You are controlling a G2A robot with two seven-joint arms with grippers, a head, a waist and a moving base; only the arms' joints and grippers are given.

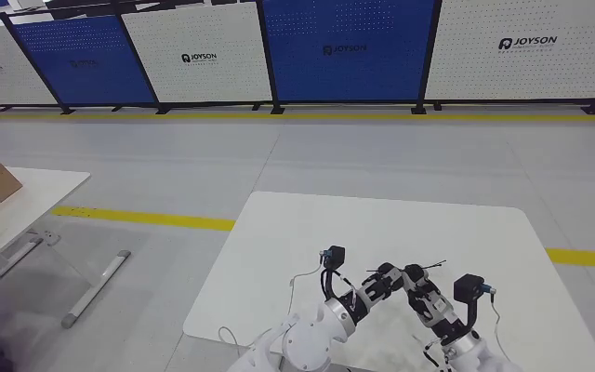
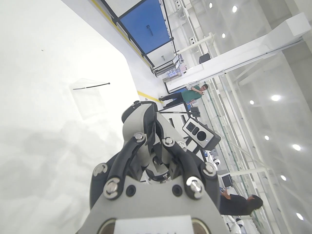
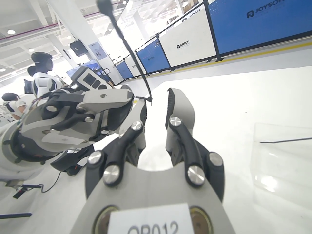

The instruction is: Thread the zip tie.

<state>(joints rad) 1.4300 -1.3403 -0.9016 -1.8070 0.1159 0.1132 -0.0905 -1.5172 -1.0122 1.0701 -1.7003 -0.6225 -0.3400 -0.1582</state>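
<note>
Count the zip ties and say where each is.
2. The held zip tie is pinched in the left gripper; the loose zip tie lies on a clear sheet on the table. Others may be hidden.

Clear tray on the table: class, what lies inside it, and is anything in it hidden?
Inside the clear tray lies one thin black zip tie. The white table shows through the tray's floor. Nothing covers the tray, so none of its inside is hidden.
</note>
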